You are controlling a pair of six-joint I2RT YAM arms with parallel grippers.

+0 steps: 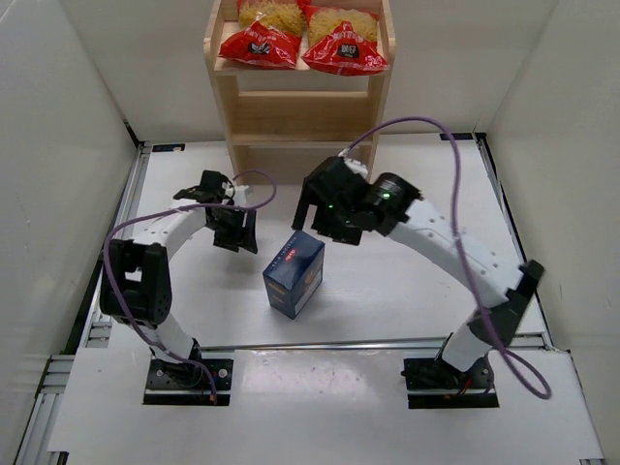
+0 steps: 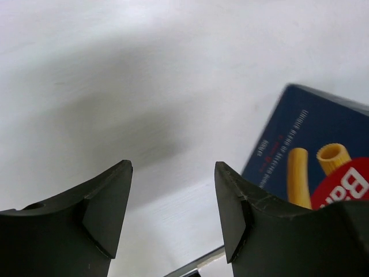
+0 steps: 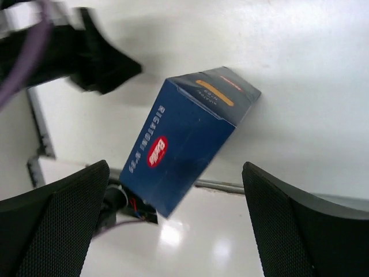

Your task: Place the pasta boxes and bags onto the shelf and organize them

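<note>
The dark blue pasta box point(image 1: 294, 274) stands on end on the white table, mid-way between the arms; it also shows in the left wrist view point(image 2: 311, 144) and the right wrist view point(image 3: 184, 135). My right gripper point(image 1: 312, 215) point(image 3: 176, 167) hovers just above the box's far side, open wide and holding nothing. My left gripper point(image 1: 237, 232) point(image 2: 173, 164) sits to the box's left, apart from it, open with only bare table between its fingers. Two red bags point(image 1: 260, 39) point(image 1: 346, 44) lie side by side on the top board of the wooden shelf point(image 1: 300, 116).
The shelf stands against the back wall, its lower boards bare. White walls enclose the table on the left, right and back. A metal rail point(image 1: 320, 344) runs across the table between the box and both arm bases. Purple cables loop off each arm.
</note>
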